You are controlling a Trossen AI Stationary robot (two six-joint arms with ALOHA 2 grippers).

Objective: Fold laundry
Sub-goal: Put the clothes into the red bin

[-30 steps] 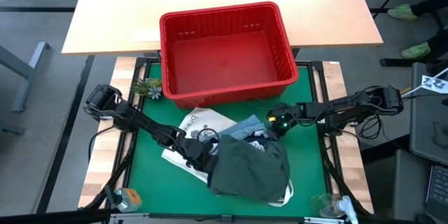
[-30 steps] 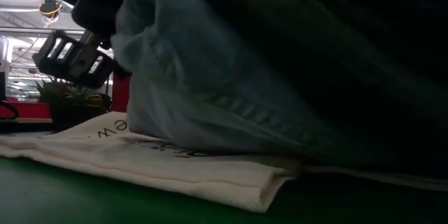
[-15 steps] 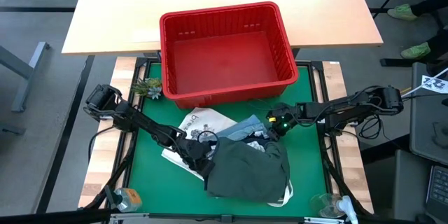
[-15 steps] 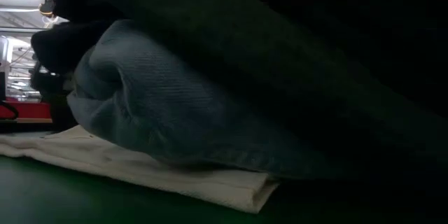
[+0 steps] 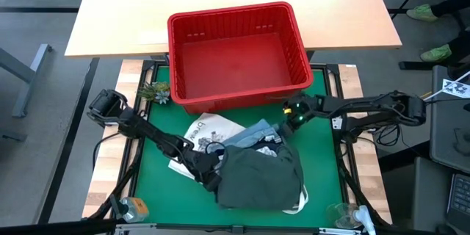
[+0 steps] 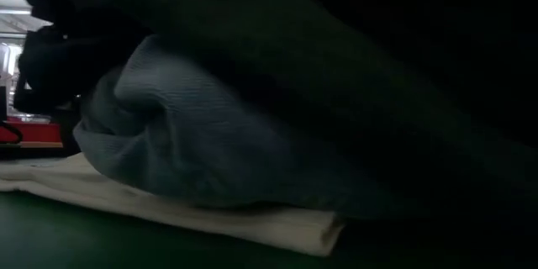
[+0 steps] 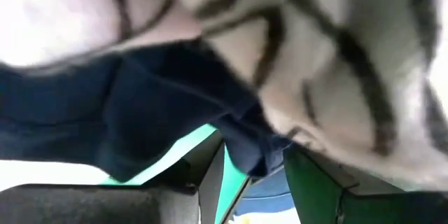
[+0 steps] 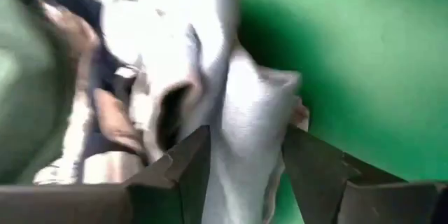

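Heaping on the green desk (image 5: 154, 165), the laundry (image 5: 258, 175) lies between both sets of fingers, an olive garment on top, pale denim, navy and leaf-printed white cloth bunched beneath, all resting on a white tote bag (image 5: 209, 131); left fingers (image 5: 209, 178) sit parted at the pile's edge, cloth just ahead; right fingers (image 5: 288, 121) stand parted with pale cloth lying between them, likely just released.
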